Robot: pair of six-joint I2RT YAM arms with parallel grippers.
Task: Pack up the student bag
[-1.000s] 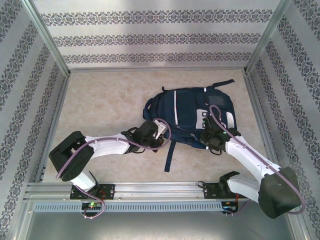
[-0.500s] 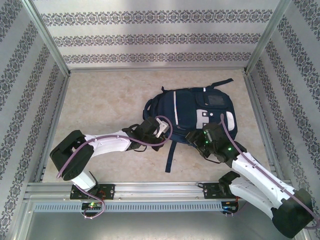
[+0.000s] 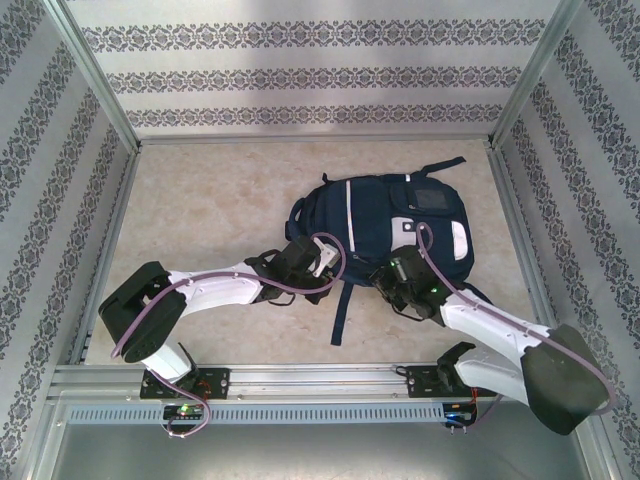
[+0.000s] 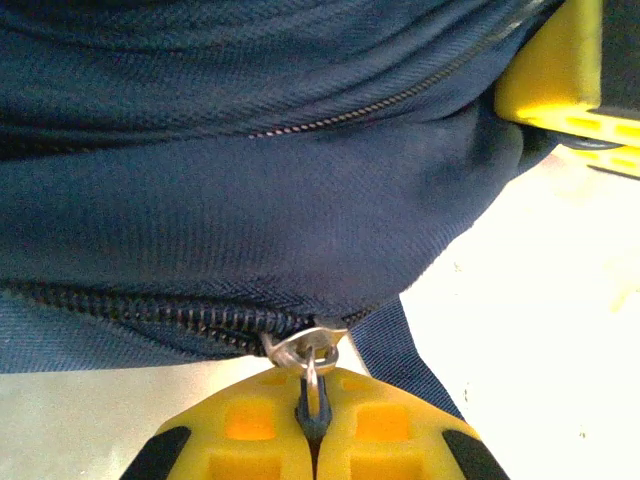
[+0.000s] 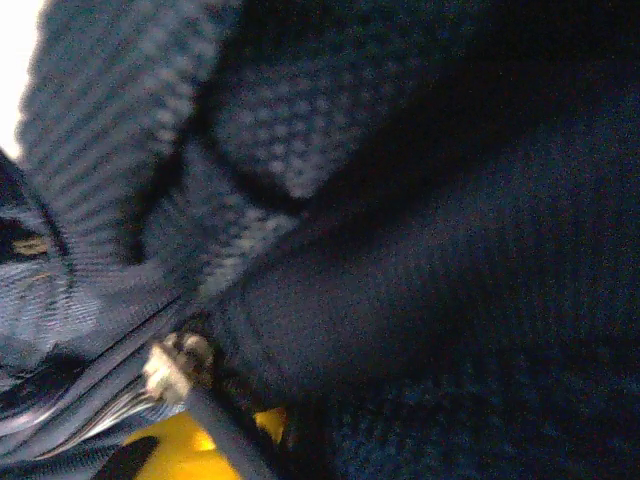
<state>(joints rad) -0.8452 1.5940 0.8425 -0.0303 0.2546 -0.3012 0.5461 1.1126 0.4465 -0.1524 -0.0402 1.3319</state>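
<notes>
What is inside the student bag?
The student bag's navy outside and closed zipper teeth show; the left gripper pinches the zipper pull. Fabric covers the inside; contents cannot be seen.

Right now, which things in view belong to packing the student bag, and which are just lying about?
Belongs to the job: student bag; its zipper pull, pinched by the left fingers; right fingers against the bag's fabric.
Just there: table, patterned walls, metal frame.
</notes>
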